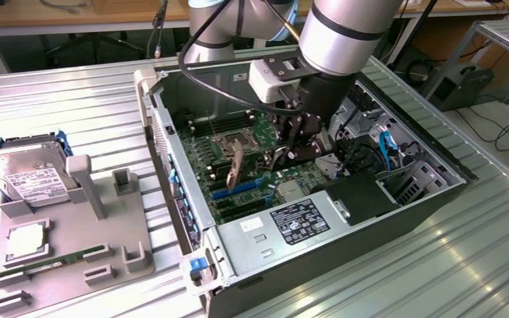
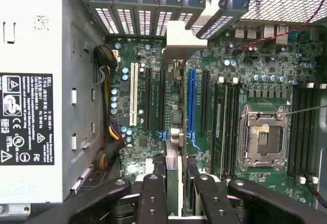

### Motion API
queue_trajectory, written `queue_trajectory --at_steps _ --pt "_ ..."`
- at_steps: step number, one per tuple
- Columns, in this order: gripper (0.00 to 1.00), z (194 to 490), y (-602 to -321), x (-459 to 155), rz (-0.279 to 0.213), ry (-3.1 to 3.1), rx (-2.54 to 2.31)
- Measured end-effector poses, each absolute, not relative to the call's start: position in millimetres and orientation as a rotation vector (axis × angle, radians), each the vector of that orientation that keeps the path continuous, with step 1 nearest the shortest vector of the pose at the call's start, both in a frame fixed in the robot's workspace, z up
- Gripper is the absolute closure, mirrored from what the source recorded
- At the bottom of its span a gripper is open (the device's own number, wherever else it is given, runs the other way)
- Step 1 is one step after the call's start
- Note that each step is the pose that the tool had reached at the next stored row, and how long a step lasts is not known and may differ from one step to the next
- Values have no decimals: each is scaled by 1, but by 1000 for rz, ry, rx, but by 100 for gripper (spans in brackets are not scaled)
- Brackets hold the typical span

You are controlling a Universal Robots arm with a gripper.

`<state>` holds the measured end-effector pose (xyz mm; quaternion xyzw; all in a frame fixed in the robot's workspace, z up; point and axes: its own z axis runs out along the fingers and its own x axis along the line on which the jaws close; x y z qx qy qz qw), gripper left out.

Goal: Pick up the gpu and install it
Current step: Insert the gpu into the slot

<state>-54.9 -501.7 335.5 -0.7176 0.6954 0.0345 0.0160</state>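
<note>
My gripper (image 1: 291, 147) reaches down into the open computer case (image 1: 162, 126), above the motherboard. It is shut on the gpu (image 1: 236, 169), a thin dark card that hangs tilted over the expansion slots. In the wrist view the gripper (image 2: 173, 180) pinches the gpu (image 2: 173, 132), seen edge-on between the two black fingers (image 2: 153, 196). The card's silver bracket (image 2: 185, 36) points toward the rear slot openings of the case. The card hangs over the gap between a black slot (image 2: 161, 99) and the blue slot (image 2: 191, 104).
The power supply (image 1: 297, 222) fills the near end of the case, and cables (image 1: 386, 149) lie on its far side. The CPU socket (image 2: 263, 137) lies beside the slots. Outside, a grey fixture (image 1: 69, 255) holds a RAM stick (image 1: 51, 263) and a hard drive (image 1: 24, 173) in a blue frame.
</note>
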Motion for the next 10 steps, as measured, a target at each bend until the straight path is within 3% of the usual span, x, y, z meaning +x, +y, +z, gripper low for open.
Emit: queue_trajectory --at_steps 10 --pt "74 334 -506 -55 107 2163 -2232"
